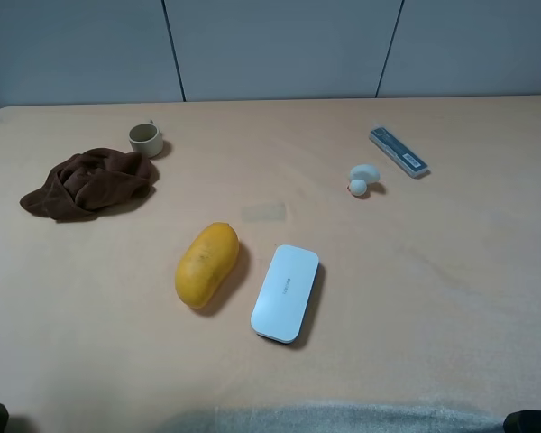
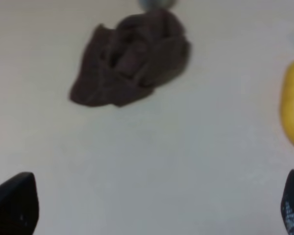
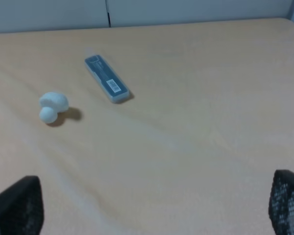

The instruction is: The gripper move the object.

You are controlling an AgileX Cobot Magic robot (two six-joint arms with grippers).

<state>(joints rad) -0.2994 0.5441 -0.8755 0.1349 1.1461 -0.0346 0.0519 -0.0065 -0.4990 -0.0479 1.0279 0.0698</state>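
The mango (image 1: 206, 264) lies on its side near the middle of the bench (image 1: 415, 271), tilted so its long axis runs from lower left to upper right in the high view, with the flat white case (image 1: 286, 292) just beside it on the right, close but apparently not touching. Neither arm has reached it: the left gripper (image 2: 147, 205) shows only its two dark fingertips (image 2: 12, 205) at the lower corners of its wrist view, spread wide with nothing between them, and the right gripper (image 3: 147, 205) is likewise wide open and empty, looking toward the small white earbud-like thing (image 3: 52, 106) and the grey-blue bar (image 3: 107, 79). The left gripper looks the better choice, since the mango's edge already shows in its wrist view. A good approach would come down over the fruit's middle with the jaws set across its narrow width, closing gently because the skin is smooth and rounded and may roll or slip. The case crowds the right flank, so the finger on that side needs care. Open bench lies in front of the mango and to its left; the brown cloth (image 1: 88, 183) and small cup (image 1: 145, 138) sit well apart toward the back left, and the bench's near edge is not far below.
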